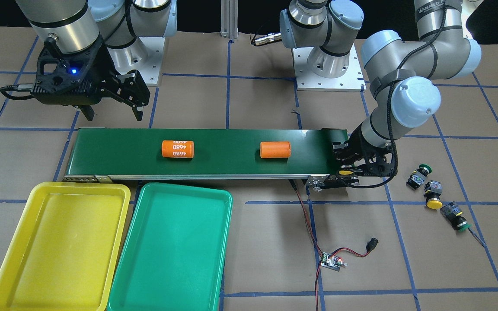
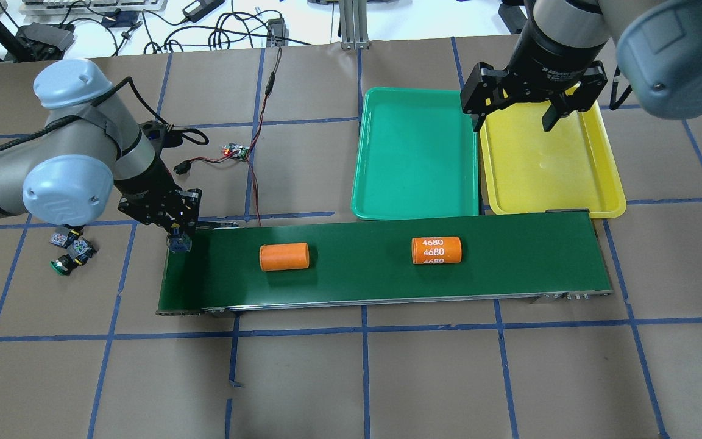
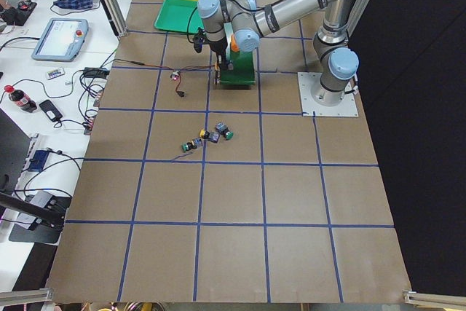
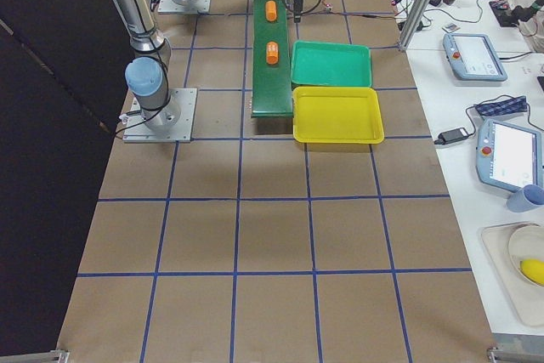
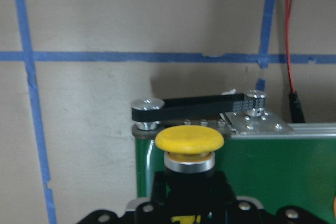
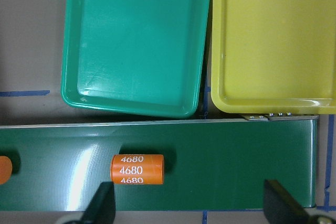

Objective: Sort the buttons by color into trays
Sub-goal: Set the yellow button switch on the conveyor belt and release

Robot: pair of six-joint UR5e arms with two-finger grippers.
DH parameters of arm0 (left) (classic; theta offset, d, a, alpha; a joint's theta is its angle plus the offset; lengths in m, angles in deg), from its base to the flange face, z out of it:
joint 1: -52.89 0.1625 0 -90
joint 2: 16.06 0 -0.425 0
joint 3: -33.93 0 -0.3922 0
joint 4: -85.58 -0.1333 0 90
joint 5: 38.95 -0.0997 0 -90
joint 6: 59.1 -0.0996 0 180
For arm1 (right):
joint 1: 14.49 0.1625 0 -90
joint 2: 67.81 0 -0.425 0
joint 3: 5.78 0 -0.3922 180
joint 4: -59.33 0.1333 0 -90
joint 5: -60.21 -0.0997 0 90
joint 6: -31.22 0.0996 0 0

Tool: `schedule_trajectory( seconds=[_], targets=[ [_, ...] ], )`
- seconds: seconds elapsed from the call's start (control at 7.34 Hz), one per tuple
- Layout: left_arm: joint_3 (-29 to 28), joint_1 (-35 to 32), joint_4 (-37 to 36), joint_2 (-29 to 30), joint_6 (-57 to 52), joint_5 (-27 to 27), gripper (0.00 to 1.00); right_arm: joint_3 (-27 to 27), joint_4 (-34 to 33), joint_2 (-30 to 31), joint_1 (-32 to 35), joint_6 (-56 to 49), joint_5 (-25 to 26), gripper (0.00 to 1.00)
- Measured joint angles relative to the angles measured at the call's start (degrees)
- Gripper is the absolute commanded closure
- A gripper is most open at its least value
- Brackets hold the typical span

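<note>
My left gripper (image 2: 179, 239) is shut on a yellow-capped button (image 5: 189, 141) at the left end of the conveyor belt (image 2: 357, 268); whether the button touches the belt I cannot tell. Three more buttons lie on the paper beside that end: a green-capped one (image 1: 418, 174), a yellow-capped one (image 1: 433, 195) and another green-capped one (image 1: 456, 217). The yellow tray (image 2: 546, 164) and the teal-green tray (image 2: 415, 152) sit side by side with nothing in them, across the belt from me. My right gripper (image 2: 514, 125) hangs open and holds nothing, high above the yellow tray's inner edge.
Two orange cylinders lie on the belt, a plain one (image 2: 284, 256) and one marked 4680 (image 2: 436, 250). A small circuit board (image 1: 331, 261) with red and black wires lies on the paper by the belt's motor end. Blue tape lines grid the brown table.
</note>
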Motion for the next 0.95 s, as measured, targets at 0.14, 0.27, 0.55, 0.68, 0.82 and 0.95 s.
schedule_trajectory(
  seconds=[0.14, 0.27, 0.55, 0.68, 0.82, 0.95],
  targets=[
    [1.67, -0.24, -0.53, -0.85, -0.03, -0.05, 1.0, 0.0, 0.0, 0.23, 0.03, -0.34, 0.04, 0.0],
    [3.25, -0.29, -0.86, -1.54, -0.03, -0.05, 0.85, 0.0, 0.02, 0.64, 0.03, -1.07, 0.08, 0.0],
    [4.73, -0.28, -1.03, -2.31, 0.22, -0.01, 0.0, -0.49, 0.1, 1.13, 0.03, -4.75, 0.14, 0.0],
    [4.9, -0.28, -0.94, -2.69, 0.44, -0.02, 0.0, -0.87, 0.2, 1.53, 0.02, -6.18, 0.13, 0.0],
    [4.88, -0.27, -0.91, -2.91, 0.69, -0.04, 0.0, -1.34, 0.34, 2.02, 0.02, -7.6, 0.08, 0.0],
    [4.52, -0.25, -0.91, -3.11, 0.8, -0.02, 0.0, -1.78, 0.4, 2.32, 0.02, -9.02, 0.02, 0.0]
  ],
)
